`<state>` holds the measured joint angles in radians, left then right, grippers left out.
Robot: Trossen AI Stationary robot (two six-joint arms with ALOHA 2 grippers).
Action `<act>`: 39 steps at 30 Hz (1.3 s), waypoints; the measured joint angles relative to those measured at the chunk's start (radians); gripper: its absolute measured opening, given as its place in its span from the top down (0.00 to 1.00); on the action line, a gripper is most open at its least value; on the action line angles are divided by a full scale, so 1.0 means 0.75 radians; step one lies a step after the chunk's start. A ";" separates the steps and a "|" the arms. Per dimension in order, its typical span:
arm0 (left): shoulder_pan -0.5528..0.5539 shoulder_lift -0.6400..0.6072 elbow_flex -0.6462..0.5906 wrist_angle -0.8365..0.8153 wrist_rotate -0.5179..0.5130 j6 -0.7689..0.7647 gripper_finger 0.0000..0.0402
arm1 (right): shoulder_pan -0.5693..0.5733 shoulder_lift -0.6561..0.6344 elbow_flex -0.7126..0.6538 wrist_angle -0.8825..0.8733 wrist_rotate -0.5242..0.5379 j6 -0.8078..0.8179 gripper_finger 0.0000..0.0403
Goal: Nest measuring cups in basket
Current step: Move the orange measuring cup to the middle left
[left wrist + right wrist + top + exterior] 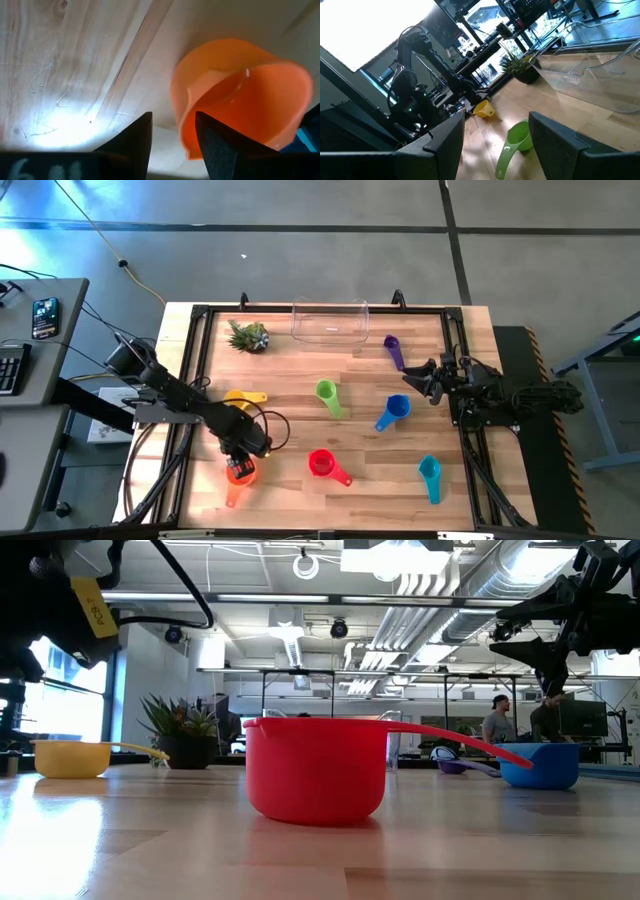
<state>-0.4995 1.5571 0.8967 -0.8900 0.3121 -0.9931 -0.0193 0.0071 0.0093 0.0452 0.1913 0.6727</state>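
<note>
Wooden planks form the bench (300, 395) seen from above, where the left pincer (238, 463) sits over the orange measuring cup (240, 473) near the front left, the right pincer (420, 377) hangs at the right edge, and the clear basket (330, 321) stands at the back. At bench height, the red measuring cup (315, 767) fills the foreground. From the left wrist, the pincer is closing, one finger inside the orange cup's rim (202, 120); from the right wrist, that pincer (495, 145) is released above the green measuring cup (516, 139).

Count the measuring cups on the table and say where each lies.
7. Purple near the basket; green centre; blue right-centre; teal front right; red front centre; yellow left; orange under the left end effector.
</note>
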 joint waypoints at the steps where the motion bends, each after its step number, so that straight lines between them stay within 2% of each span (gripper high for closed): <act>1: 0.000 0.008 0.000 0.001 0.001 0.000 0.67 | 0.000 0.000 0.000 0.000 0.000 0.000 0.47; 14: 0.001 0.014 0.000 0.023 -0.004 0.013 0.98 | 0.000 0.000 0.000 0.000 -0.001 0.000 0.47; 30: 0.030 -0.011 0.036 0.011 -0.009 0.023 0.99 | 0.000 0.000 0.000 0.000 -0.001 0.001 0.47; 34: 0.085 -0.010 0.089 -0.017 -0.026 0.076 0.99 | 0.001 0.000 0.000 0.000 -0.001 0.005 0.47; 39: 0.212 -0.010 0.164 -0.064 -0.137 0.148 0.99 | 0.000 0.000 0.000 0.001 -0.001 0.005 0.47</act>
<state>-0.3405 1.5497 1.0195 -0.9384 0.2094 -0.8819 -0.0193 0.0071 0.0093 0.0456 0.1909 0.6764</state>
